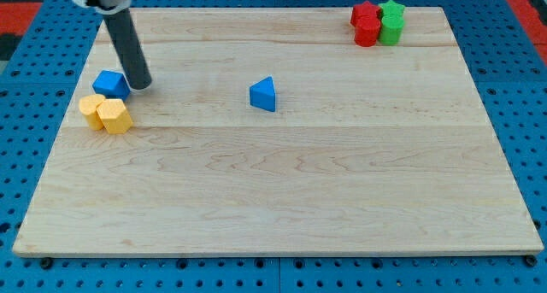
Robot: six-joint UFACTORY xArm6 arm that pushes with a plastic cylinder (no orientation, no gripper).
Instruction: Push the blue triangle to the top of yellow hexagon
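The blue triangle (263, 94) lies a little left of the board's middle, in its upper half. The yellow hexagon (114, 116) sits near the view's left edge, touching a second yellow block (91, 109) on its left. A blue block (110, 84) sits just above the two yellow ones. My tip (140, 84) rests on the board right beside that blue block, at its right side, and far to the left of the blue triangle.
The wooden board (282, 199) lies on a blue pegboard. In the top right corner, two red blocks (367, 24) and two green blocks (391, 22) stand clustered together.
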